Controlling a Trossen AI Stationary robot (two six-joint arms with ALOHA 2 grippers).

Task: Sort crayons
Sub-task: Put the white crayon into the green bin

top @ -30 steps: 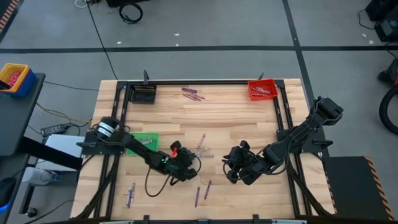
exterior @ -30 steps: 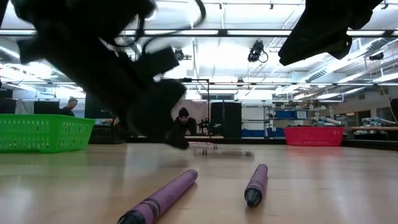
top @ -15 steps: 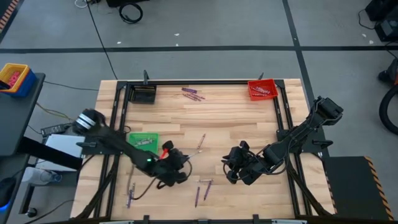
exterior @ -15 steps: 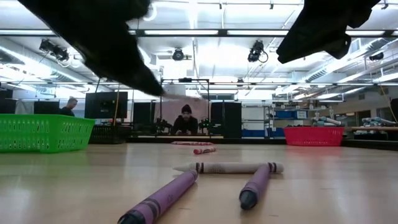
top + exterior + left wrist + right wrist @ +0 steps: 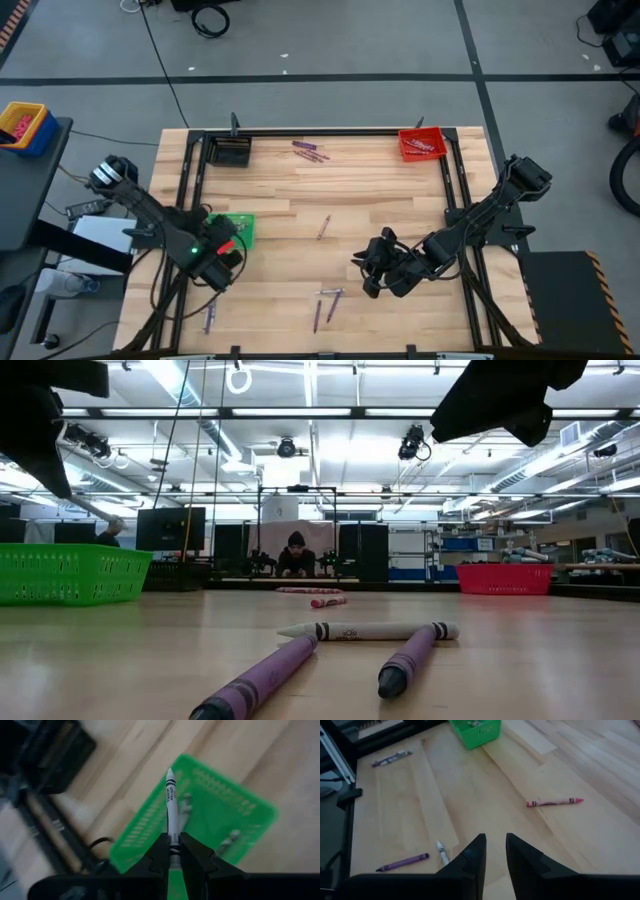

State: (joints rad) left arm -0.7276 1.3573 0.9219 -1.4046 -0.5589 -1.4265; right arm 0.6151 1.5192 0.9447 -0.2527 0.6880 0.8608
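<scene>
The left gripper (image 5: 173, 851) has its jaws closed on a white crayon (image 5: 171, 805), held by its lower end so its long axis runs straight out from the fingers, tip forward, over the green bin (image 5: 215, 815) at the tabletop's left side; pale crayons already lie in that bin. The right gripper (image 5: 494, 851) hovers right of centre over the wooden tabletop (image 5: 380, 190), jaws open with nothing between them. Ahead of it lies a pinkish-red crayon (image 5: 555, 801), well apart from the others with bare wood around it. Near the front edge lie two purple crayons (image 5: 262, 678) pointing roughly toward the low camera, with a white crayon (image 5: 365, 630) crosswise just behind them. More purple crayons (image 5: 310, 152) sit near the back edge between the black bin (image 5: 230, 152) and the red bin (image 5: 422, 143). In the low view both arms are cut off at the top.
</scene>
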